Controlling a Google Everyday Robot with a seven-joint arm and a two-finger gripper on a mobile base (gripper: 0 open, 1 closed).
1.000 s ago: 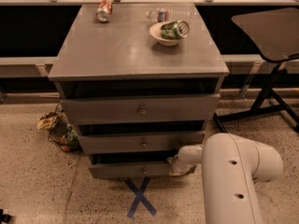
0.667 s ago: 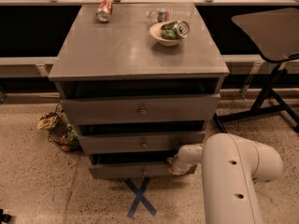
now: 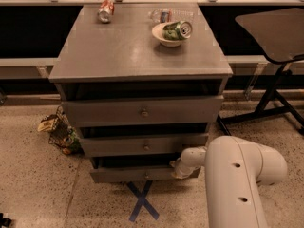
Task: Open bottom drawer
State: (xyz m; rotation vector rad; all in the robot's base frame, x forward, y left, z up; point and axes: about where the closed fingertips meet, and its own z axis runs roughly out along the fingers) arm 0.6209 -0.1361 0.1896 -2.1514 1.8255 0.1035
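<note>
The grey cabinet (image 3: 137,51) has three drawer fronts, each with a small round centre knob. The bottom drawer (image 3: 128,175) is the lowest and narrowest-looking, its knob near the middle of its front. A dark gap shows above each drawer front. My white arm (image 3: 237,184) reaches in from the lower right. My gripper (image 3: 178,169) is at the right end of the bottom drawer front, against its upper right corner. The gripper's tip is at the top edge of that front.
A blue tape cross (image 3: 142,202) marks the floor in front of the cabinet. A small wire basket with trash (image 3: 61,133) sits on the floor at the left. A bowl with a green can (image 3: 172,32), a red can (image 3: 105,11) and a bottle lie on top. A small table with black legs stands at the right.
</note>
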